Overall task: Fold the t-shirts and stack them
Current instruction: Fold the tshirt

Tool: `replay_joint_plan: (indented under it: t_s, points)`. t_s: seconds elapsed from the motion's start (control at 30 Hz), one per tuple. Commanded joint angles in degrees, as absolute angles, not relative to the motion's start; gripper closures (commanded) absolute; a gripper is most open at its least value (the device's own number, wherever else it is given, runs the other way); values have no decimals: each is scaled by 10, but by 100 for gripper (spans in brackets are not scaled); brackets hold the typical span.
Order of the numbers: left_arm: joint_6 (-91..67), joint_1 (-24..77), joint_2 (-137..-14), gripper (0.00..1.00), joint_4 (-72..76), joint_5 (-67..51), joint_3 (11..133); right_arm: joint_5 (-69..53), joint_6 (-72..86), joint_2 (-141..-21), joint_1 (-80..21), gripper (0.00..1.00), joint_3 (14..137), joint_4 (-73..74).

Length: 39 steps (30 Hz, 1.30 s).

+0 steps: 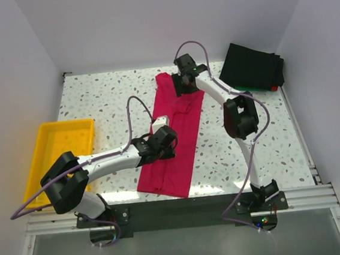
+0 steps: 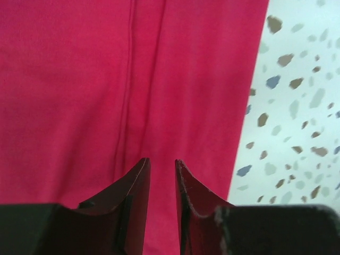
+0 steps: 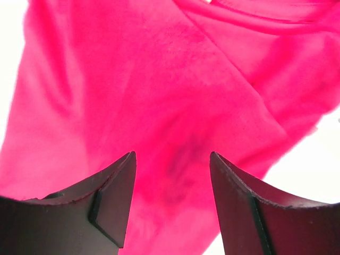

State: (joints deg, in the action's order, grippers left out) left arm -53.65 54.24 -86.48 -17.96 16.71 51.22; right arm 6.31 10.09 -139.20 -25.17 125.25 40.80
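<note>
The left gripper (image 2: 162, 160) and right gripper (image 3: 172, 154) are hovering over the pink shirt (image 1: 177, 169), jaws apart: left narrowly, right wider, clamping nothing.

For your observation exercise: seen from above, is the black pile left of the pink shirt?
No, the black pile lies right of the pink shirt.

pink t-shirt (image 1: 174, 160) top hidden under right hand (image 1: 180, 85)
</note>
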Motion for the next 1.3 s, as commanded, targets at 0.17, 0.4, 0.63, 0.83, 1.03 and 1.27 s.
replay_joint_plan:
  t_s: [0.17, 0.4, 0.63, 0.83, 1.03, 1.27]
  points:
    - [-463, 556, -878, 72, -158, 134, 468, 34, 180, -1226, -250, 57, 1083, 332]
    - [-468, 582, -900, 74, -137, 105, 462, 6, 194, -1248, -250, 78, 1013, 298]
    - [-489, 584, -921, 74, -104, 80, 460, 4, 185, -1310, -250, 84, 1039, 315]
    - [-489, 584, -954, 74, -92, 68, 481, 34, 158, -1383, -249, 85, 1114, 351]
    - [-486, 569, -997, 73, -82, 55, 526, 61, 130, -1468, -242, 85, 1262, 396]
    - [-471, 540, -1014, 73, -68, 25, 579, 36, 116, -1488, -240, 70, 1343, 386]
